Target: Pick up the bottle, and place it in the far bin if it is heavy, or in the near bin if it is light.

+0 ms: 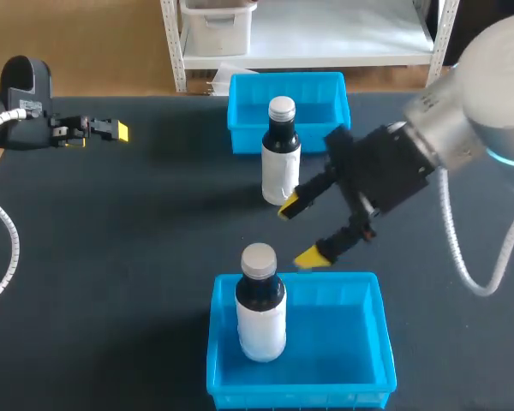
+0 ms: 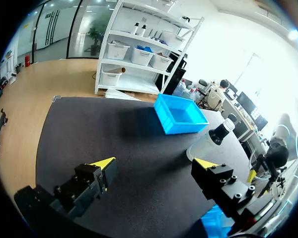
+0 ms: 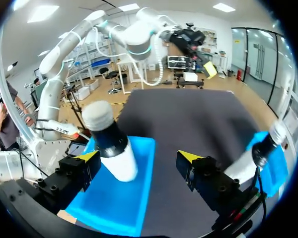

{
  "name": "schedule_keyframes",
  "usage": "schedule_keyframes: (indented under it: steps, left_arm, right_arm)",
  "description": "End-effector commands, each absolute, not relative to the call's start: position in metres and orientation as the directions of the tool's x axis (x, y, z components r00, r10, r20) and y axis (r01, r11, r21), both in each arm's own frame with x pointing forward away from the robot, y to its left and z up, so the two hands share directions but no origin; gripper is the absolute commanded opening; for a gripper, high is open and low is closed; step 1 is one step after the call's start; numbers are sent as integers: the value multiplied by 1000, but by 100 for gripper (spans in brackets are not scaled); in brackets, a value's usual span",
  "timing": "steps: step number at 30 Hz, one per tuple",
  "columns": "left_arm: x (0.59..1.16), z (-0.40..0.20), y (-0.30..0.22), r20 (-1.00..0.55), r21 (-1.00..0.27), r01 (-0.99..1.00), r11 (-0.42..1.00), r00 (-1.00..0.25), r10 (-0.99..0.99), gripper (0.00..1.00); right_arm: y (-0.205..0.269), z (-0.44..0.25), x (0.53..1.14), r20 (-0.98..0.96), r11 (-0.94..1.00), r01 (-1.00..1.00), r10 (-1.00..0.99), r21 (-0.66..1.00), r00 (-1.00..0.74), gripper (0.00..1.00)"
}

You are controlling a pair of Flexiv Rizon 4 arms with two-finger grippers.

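Nothing is legible. The white sleeves of the dark white-capped plastic bottle [image 1: 281, 163] on the black table [image 1: 111, 240] and its twin [image 1: 261, 317] in the blue plastic bin [image 1: 343, 334] show no readable print.

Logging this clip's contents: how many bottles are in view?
2. One dark, white-labelled plastic bottle stands inside the near blue plastic bin; a second matching bottle stands on the black table before the far blue plastic bin, beside the right gripper. None appears hidden.

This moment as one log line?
right tool open | one bottle upright in near bin | other bottle on table before far bin | left tool open
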State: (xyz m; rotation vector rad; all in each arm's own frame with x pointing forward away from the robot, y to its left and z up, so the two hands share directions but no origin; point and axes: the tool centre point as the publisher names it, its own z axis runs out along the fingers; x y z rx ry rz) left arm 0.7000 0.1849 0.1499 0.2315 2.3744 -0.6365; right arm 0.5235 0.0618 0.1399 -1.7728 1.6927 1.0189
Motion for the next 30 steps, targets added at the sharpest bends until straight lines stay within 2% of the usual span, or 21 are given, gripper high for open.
schedule_keyframes:
  steps: [1, 16, 30]
  left_arm:
    - [700, 150, 185, -642, -383, 321, 866, -767, 0, 100]
    - [700, 150, 185, -642, -383, 321, 866, -767, 0, 100]
    - [700, 150, 185, -642, -383, 321, 866, -767, 0, 100]
  right_arm:
    - [28, 148, 549, -787, -68, -987, -613, 146, -75, 100]
    - [-26, 157, 686, -791, 54, -995, -603, 88, -103, 100]
    - [-13, 141, 767, -810, 64, -994, -576, 84, -105, 100]
